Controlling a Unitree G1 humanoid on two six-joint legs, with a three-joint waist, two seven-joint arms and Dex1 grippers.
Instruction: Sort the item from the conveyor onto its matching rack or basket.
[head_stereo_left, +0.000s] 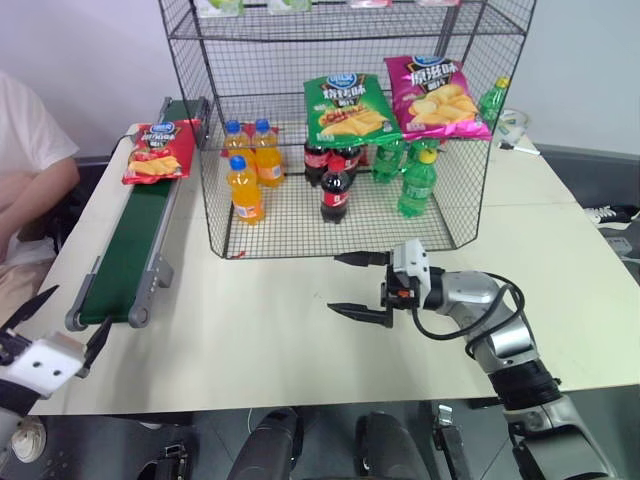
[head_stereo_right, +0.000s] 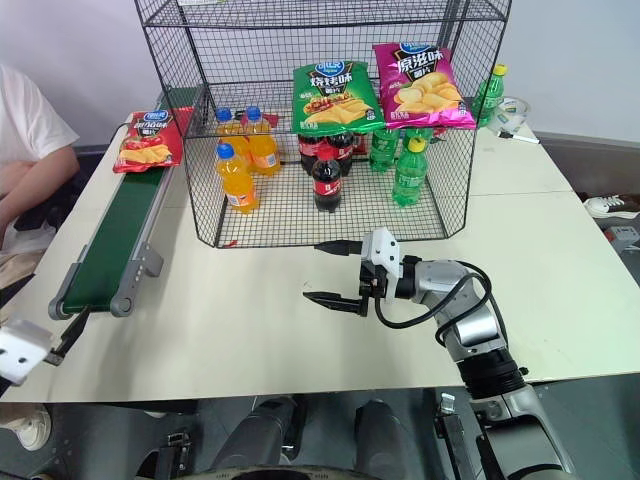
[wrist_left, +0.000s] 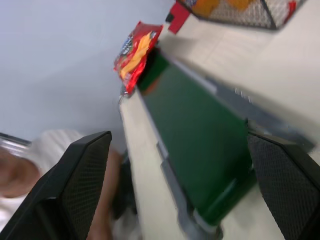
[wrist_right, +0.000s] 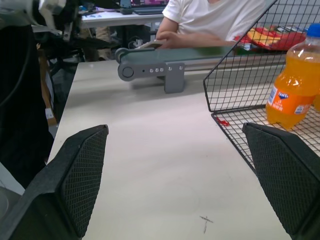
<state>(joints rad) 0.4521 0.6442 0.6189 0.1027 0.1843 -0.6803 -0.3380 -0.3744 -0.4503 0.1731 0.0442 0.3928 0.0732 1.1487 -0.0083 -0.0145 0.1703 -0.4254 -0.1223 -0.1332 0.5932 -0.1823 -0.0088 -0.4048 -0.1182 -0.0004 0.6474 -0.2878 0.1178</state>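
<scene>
chips bag (wrist_left: 134, 54): red, lying at the conveyor's (wrist_left: 195, 140) far end
left tool (wrist_left: 180, 195): fingers spread wide, empty

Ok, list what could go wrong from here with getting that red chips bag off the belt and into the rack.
1. The red chips bag lies at the conveyor's far end, overhanging its edge; a clumsy grab could push it off.
2. It sits far from the open left gripper, which is near the belt's near end, so the reach is long.
3. The green chips bag and magenta chips bag already crowd the black wire rack's tier; placing another may dislodge them onto the bottles.
</scene>
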